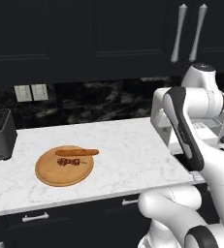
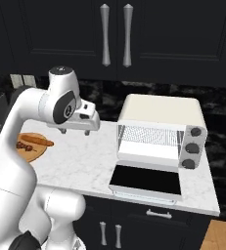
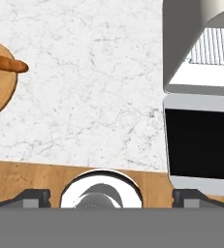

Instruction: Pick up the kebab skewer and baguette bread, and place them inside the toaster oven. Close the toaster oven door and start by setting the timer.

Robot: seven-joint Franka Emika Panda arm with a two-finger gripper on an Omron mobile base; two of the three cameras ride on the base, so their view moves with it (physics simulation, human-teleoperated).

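We see the two-finger gripper (image 2: 75, 131) hanging above bare white marble counter (image 1: 128, 150), jaws spread wide and holding nothing. The short skewer of dark red chunks (image 1: 71, 162) and the long orange-brown baguette (image 1: 77, 152) lie side by side on the round wooden board (image 1: 53, 175); whether they touch is unclear. The cream-white toaster oven (image 2: 158, 114) stands further right, its dark glass door (image 2: 145, 179) folded down flat.
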